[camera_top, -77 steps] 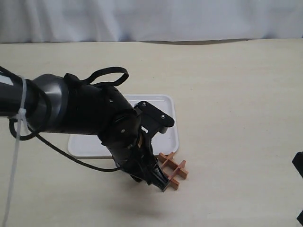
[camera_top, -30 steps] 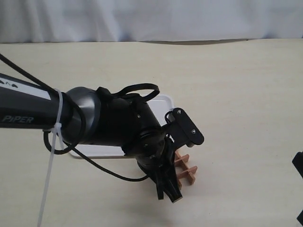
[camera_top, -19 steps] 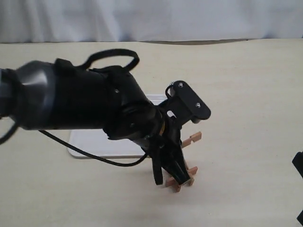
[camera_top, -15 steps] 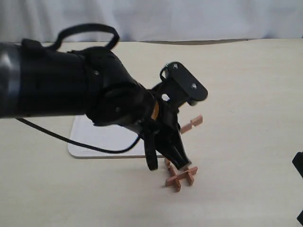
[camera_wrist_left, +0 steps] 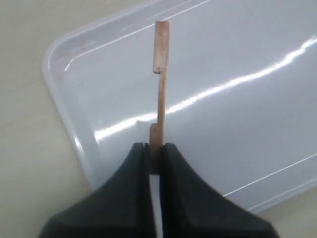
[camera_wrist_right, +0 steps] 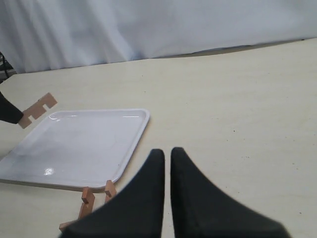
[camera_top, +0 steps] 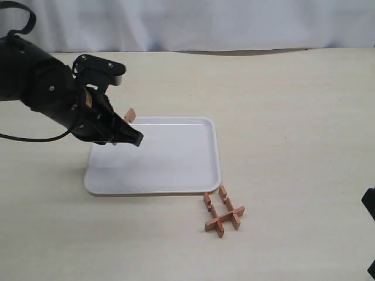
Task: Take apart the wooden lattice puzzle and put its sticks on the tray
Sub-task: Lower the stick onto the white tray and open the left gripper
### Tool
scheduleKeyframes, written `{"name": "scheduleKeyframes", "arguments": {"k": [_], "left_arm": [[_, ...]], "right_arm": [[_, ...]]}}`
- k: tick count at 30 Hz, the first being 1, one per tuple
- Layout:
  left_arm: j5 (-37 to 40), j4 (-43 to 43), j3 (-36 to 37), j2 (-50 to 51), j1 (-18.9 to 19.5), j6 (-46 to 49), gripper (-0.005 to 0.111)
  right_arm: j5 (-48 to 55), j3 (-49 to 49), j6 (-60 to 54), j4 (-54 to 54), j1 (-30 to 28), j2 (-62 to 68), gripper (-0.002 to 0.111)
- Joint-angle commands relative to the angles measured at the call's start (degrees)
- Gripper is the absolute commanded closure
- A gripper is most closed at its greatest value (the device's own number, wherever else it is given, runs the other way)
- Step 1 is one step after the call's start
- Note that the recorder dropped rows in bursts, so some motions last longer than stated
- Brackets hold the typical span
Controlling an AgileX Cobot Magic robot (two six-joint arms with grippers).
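Note:
My left gripper (camera_top: 125, 124) (camera_wrist_left: 154, 148) is shut on one reddish-brown notched stick (camera_top: 130, 115) (camera_wrist_left: 159, 84) (camera_wrist_right: 37, 109). It holds the stick by one end, on edge, above the far left part of the white tray (camera_top: 215, 153) (camera_wrist_left: 63, 99) (camera_wrist_right: 140, 130). What is left of the wooden lattice puzzle (camera_top: 223, 211) (camera_wrist_right: 89, 200) lies on the table just in front of the tray's near right corner: two parallel sticks crossed by a third. My right gripper (camera_wrist_right: 167, 152) is shut and empty, off to the right of the puzzle.
A white curtain (camera_top: 193, 23) closes off the back of the beige table (camera_top: 293, 117). The bulky left arm (camera_top: 47, 88) hangs over the table left of the tray. A dark part of the right arm (camera_top: 370, 205) shows at the right edge.
The left gripper pulled one stick out of the lattice, lifted it and carried it left and back over the tray. The remaining sticks shifted slightly and now lie uncovered.

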Motion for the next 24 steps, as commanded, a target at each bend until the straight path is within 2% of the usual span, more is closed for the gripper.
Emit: {"name": "scheduleKeyframes", "arguments": {"k": [1, 5, 12, 16, 20, 22, 24], "left_arm": [[-4.65, -0.35, 3.09, -0.29, 1.13, -1.16, 0.107], [-7.39, -0.72, 3.77, -0.29, 1.00, -1.59, 0.107], [-7.19, -0.18, 3.77, -0.29, 0.77, -1.59, 0.103], [-7.19, -0.18, 3.77, -0.29, 0.77, -1.59, 0.086], [-6.10, -0.18, 3.77, -0.29, 0.77, -1.59, 0.059], [-4.22, -0.70, 3.41, -0.39, 0.65, -1.59, 0.048], [0.27, -0.71, 1.88, -0.76, -0.02, -0.86, 0.041]], "right_arm": [[0.04, 0.09, -0.41, -0.11, 0.00, -0.22, 0.104], [0.04, 0.09, -0.41, -0.11, 0.00, -0.22, 0.104], [0.04, 0.09, -0.41, -0.11, 0.00, -0.22, 0.104], [0.04, 0.09, -0.41, -0.11, 0.00, -0.22, 0.104], [0.04, 0.09, -0.41, -0.11, 0.00, -0.22, 0.104], [0.04, 0.09, -0.41, -0.11, 0.00, -0.22, 0.104], [0.04, 0.09, -0.41, -0.11, 0.00, -0.22, 0.104]]}}
